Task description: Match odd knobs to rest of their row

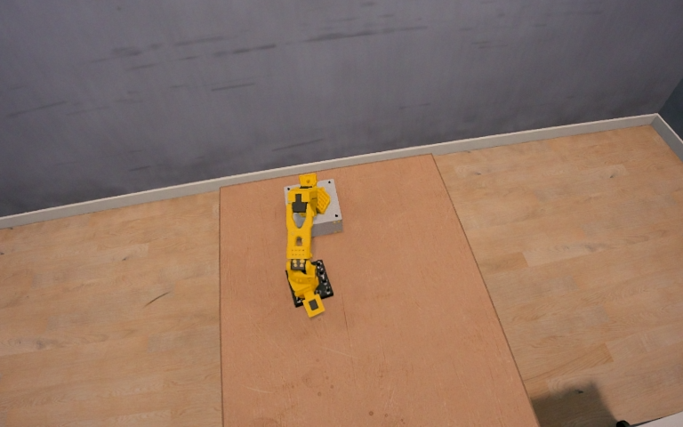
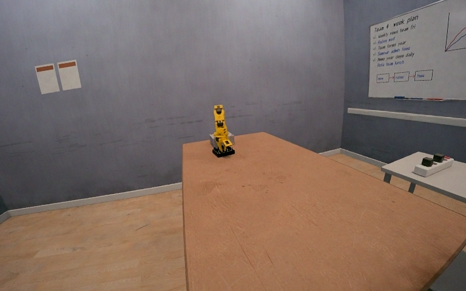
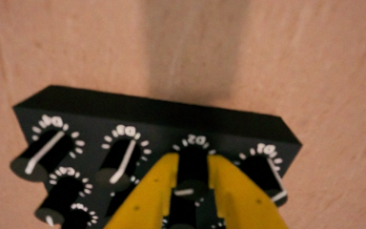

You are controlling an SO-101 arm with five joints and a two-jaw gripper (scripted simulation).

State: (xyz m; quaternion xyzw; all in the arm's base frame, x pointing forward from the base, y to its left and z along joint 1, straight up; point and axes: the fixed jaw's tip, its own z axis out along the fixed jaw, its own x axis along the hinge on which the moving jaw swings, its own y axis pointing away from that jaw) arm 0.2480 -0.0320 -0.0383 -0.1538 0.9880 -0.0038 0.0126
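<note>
The black knob box (image 1: 326,296) (image 2: 223,154) (image 3: 157,114) stands on the table under my arm. In the wrist view row D runs along its upper edge. My gripper (image 3: 193,174) is shut on knob D2 (image 3: 193,164), with one yellow finger on each side. The short white line on D2's top lies nearly level in that view. Knobs D4 (image 3: 43,155) and D3 (image 3: 119,164) have lines slanting up to the right. Knob D1 (image 3: 264,178) has its line along its right side. Several knobs of the other rows are partly hidden by the fingers.
The grey base block (image 1: 329,201) stands behind the knob box, and the yellow arm (image 1: 299,237) (image 2: 219,120) reaches from it over the box. The table (image 1: 382,302) (image 2: 275,205) ends at a wall behind the base. A side table with a power strip (image 2: 432,167) stands apart at the right.
</note>
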